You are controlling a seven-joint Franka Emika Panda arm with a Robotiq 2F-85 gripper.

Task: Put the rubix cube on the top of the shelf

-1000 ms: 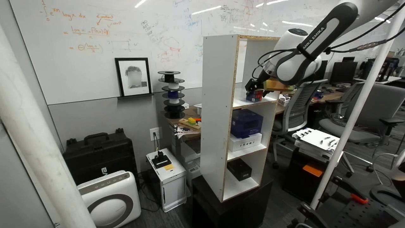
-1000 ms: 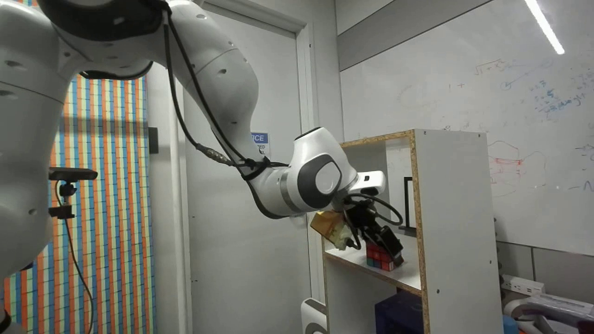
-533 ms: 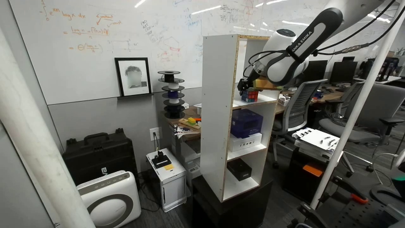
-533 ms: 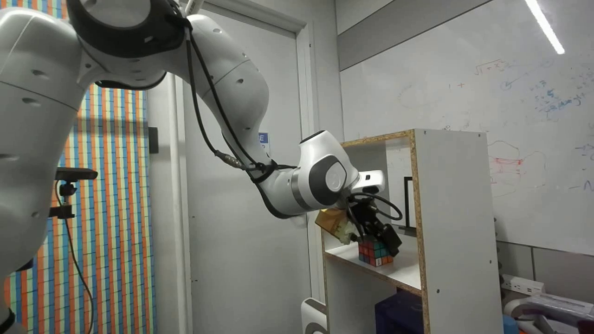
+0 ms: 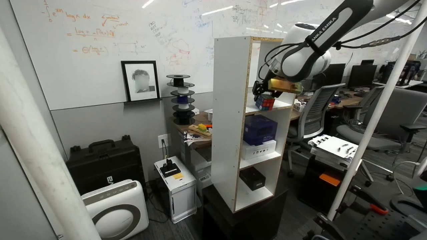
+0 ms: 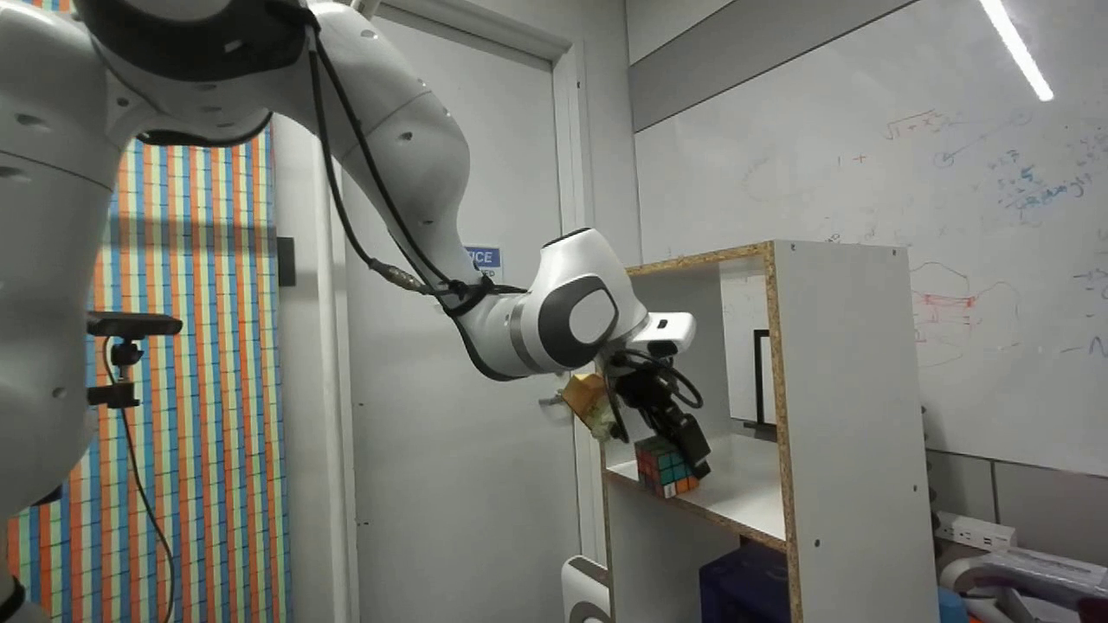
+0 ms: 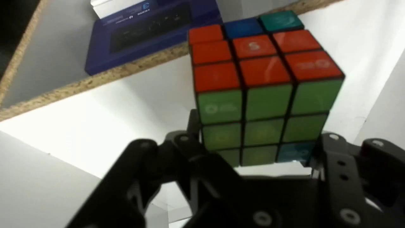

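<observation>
Rubik's cube (image 7: pixel 262 91): tilted, clamped between fingers of pincer (image 7: pixel 260 136), in top compartment of white shelf (image 5: pixel 230 116), near edge. Hazard: release at tilt, close to edge, may topple cube outward. Compartment floor (image 6: pixel 744 497): white, particleboard-edged; cube contact cannot be told. Whiteboard (image 5: pixel 110 53): far side. Air purifier (image 5: pixel 115 215): near left.

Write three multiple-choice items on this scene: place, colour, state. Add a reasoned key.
1. Where in the white shelf is the dark-blue box?
A) Lowest compartment
B) Middle compartment, on the white box
C) Highest compartment

2. What colour is the picture frame?
A) Red
B) White
C) Black

3. How is the gripper?
A) Closed on the Rubik's cube
B) Wide open, empty
C) Shut, empty

1 B: an exterior view shows one compartment above, one below.
2 C: an exterior view shows its black rim.
3 A: the wrist view shows fingers against the cube's opposite sides.
</observation>
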